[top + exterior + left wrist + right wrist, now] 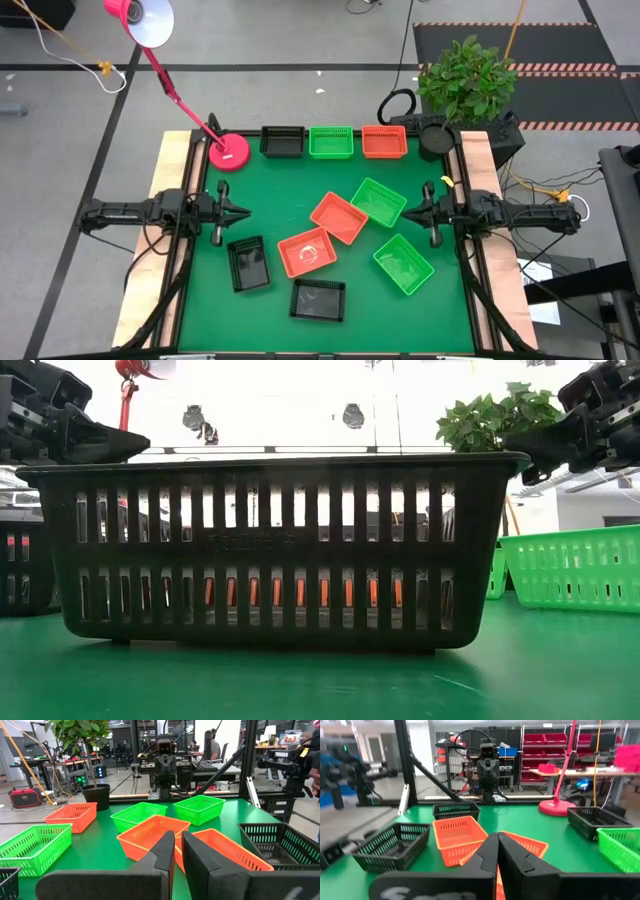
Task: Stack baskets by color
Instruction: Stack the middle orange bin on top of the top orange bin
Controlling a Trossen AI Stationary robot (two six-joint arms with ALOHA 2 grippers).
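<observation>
baskets, back row: black basket (282, 141), green basket (331, 142), orange basket (383, 142) lined up along top centre of high view, one per colour; likely serving as stack bases.
baskets, loose: two orange (338, 217) (306, 251) overlapping at frame centre; two green (379, 201) (403, 263) right of centre, upper one touching the orange pair; two black (247, 264) (318, 299) lower left and lower centre. Scattered at odd angles, so none sorted yet.
progress: judged at the start; nothing nested in the back row.
left gripper (240, 211): mid left of high view, above the mat edge, nothing held; jaws nearly closed, thin gap in left wrist view (178, 851).
right gripper (407, 212): mid right, mirrored pose, jaws fully closed, empty (497, 851). Both parked facing inward, apparently a rest pose clear of the baskets.
lamp (228, 152): pink base at upper left of mat, just beside back-row black basket; not part of sorting.
plant (466, 74): upper right, off the mat.
low view only: near black basket (275, 550) fills frame, orange showing through its slots; hides most of the table.
high view only: full layout and colour count.
wrist views only: jaw gaps; room beyond, with seated people far off.
</observation>
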